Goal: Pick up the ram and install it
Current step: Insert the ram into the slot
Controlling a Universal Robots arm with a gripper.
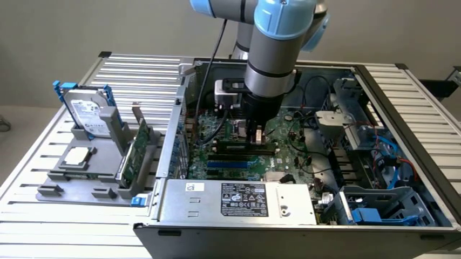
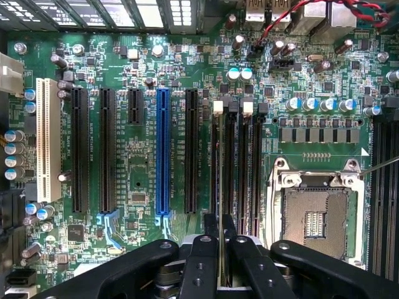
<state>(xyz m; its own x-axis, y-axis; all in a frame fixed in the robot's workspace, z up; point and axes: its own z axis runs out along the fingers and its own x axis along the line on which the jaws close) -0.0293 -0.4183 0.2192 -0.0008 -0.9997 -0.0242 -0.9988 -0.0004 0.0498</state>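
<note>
My gripper point(image 1: 256, 135) is down inside the open computer case, just above the motherboard point(image 1: 288, 156). In the wrist view its two black fingers point(image 2: 206, 255) are shut on the ram point(image 2: 219, 187). I see the ram edge-on as a thin strip running away from the fingertips. It lies lined up along one of the black memory slots point(image 2: 229, 168) with white end clips, beside the CPU socket point(image 2: 315, 218). I cannot tell whether it is touching the slot. My gripper point(image 2: 219, 229) covers the near end of the ram.
A silver hard drive with blue rails point(image 1: 90, 116) and a green expansion card point(image 1: 137, 154) stand in a grey holder at the exterior view's left. The power supply point(image 1: 238, 199) is at the case front. Drive bays and cables point(image 1: 392, 156) crowd the right. Long expansion slots, one of them blue point(image 2: 163, 149), run parallel to the memory slots.
</note>
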